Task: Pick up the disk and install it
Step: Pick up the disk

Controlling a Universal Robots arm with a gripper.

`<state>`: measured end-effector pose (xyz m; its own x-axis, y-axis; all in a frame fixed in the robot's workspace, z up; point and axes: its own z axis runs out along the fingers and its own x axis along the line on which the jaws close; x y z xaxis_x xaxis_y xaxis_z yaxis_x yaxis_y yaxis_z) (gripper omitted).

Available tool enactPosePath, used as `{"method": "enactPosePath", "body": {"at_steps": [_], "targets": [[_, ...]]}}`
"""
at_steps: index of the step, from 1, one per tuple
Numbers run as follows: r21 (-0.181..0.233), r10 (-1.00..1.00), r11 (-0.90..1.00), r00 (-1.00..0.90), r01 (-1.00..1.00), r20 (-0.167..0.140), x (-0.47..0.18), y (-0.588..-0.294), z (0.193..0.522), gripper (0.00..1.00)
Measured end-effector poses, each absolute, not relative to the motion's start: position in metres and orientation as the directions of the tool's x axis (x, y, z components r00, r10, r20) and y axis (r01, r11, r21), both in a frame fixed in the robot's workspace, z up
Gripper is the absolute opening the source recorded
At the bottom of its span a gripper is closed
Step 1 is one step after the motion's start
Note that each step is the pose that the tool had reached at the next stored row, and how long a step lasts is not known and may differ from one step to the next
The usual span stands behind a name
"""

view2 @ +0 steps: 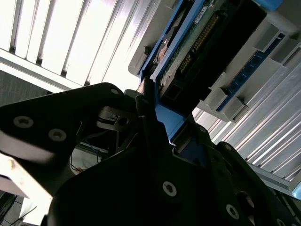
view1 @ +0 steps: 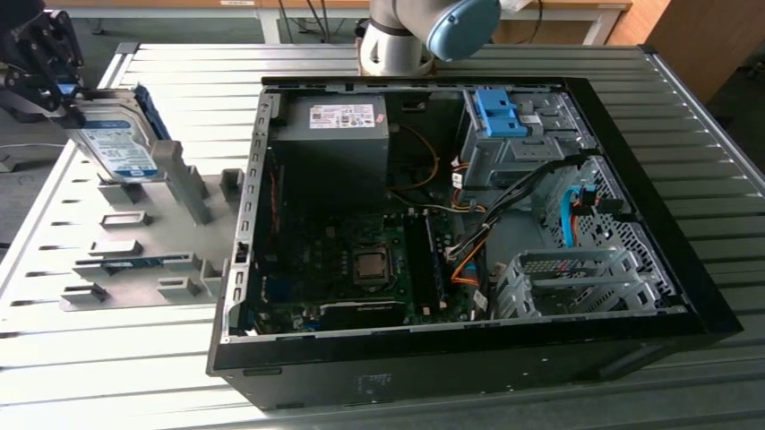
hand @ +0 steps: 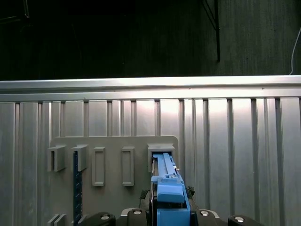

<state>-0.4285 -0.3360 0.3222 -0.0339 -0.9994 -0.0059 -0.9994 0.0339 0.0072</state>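
The gripper (view1: 66, 106) is at the exterior view's left, well apart from the open computer case (view1: 669, 206). Its jaws are closed on the disk (view1: 116, 148) and pinch the blue frame along one edge. In the second wrist view a dark finger (view2: 146, 106) presses flat on that blue frame, and the green board side of the disk (view2: 197, 42) sticks out past it.

The disk hangs tilted over the grey holder plate (view1: 143, 260), the one with little slots that lies on the ribbed metal table (view1: 395, 63). In the first wrist view the blue edge of the disk (hand: 165, 179) points at one slot in the holder plate (hand: 113, 141). I cannot tell if the low end is out of the slot or only just above it.

What could go wrong, I think:

- The jaws hold only a thin edge, so the disk could swing or slip out and fall on the plate.
- If the low end is in the slot, a move to the side could jam it or drag the plate along.
- The case has a tall black wall, and the tilted disk could bump it if it is carried too low.
- Inside, loose cables (view1: 562, 206) lie near the metal drive cages and could catch the disk.
- One cage already holds a blue bracket (view1: 502, 112), so the disk could be taken to the wrong spot.
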Motion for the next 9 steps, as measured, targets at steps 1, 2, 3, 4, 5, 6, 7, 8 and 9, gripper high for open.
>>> {"method": "enactPosePath", "body": {"at_steps": [1,2,3,4,5,6,7,8,9], "targets": [[0.007,-0.999,0.034,-0.034,-0.999,-0.006,-0.429,-0.336,0.324,0.37],[0.007,-0.999,0.034,-0.034,-0.999,-0.006,-0.429,-0.336,0.325,0.37],[0.007,-0.999,0.034,-0.034,-0.999,-0.006,-0.429,-0.336,0.327,0.37],[0.007,-0.999,0.034,-0.034,-0.999,-0.006,-0.429,-0.336,0.328,0.37],[0.007,-0.999,0.034,-0.034,-0.999,-0.006,-0.429,-0.336,0.329,0.37],[0.007,-0.999,0.034,-0.034,-0.999,-0.006,-0.429,-0.336,0.331,0.37],[0.007,-0.999,0.034,-0.034,-0.999,-0.006,-0.429,-0.336,0.332,0.37],[0.007,-0.999,0.034,-0.034,-0.999,-0.006,-0.429,-0.336,0.334,0.37],[0.007,-0.999,0.034,-0.034,-0.999,-0.006,-0.429,-0.336,0.336,0.37]]}}
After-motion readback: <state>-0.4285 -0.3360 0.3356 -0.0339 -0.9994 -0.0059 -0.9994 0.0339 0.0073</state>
